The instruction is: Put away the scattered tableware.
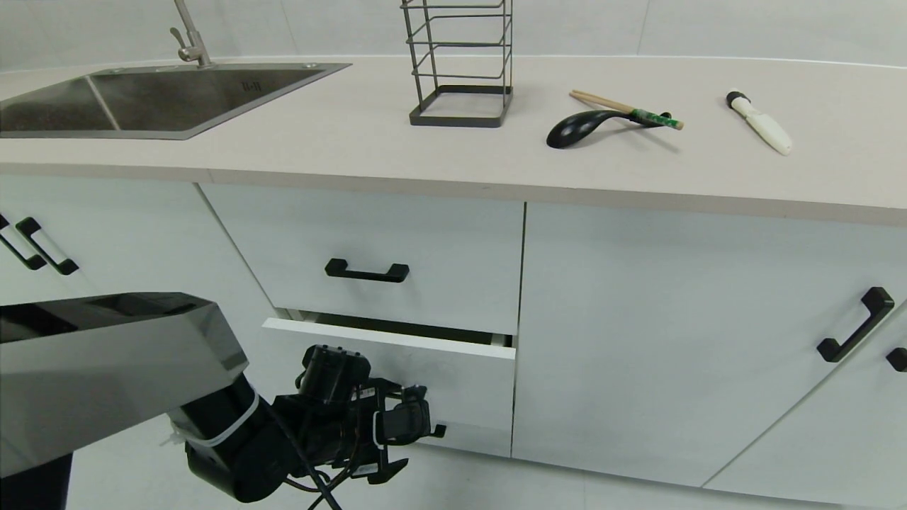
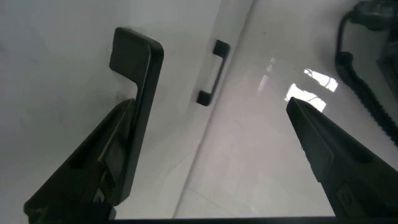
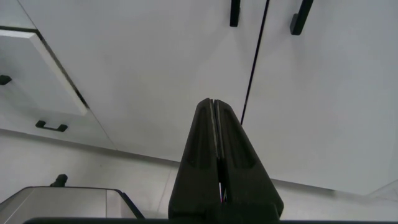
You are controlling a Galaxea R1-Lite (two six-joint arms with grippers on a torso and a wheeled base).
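Our left gripper (image 1: 425, 423) sits at 6 o'clock in the head view, fingers spread, with the ajar white drawer's (image 1: 425, 368) black bar handle (image 2: 138, 93) against one finger. Our right gripper (image 3: 216, 112) is clenched on nothing. On the beige countertop (image 1: 354, 149), a black spoon (image 1: 577, 129), wooden chopsticks (image 1: 609, 104) touching its handle, and a black-tipped white utensil (image 1: 762, 124) lie at 3 o'clock of the black wire rack (image 1: 460, 71).

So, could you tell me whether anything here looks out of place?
The lower drawer stands ajar, the open left gripper at its handle. A black spoon, chopsticks resting across it and a white utensil lie loose on the counter, outside the wire rack.
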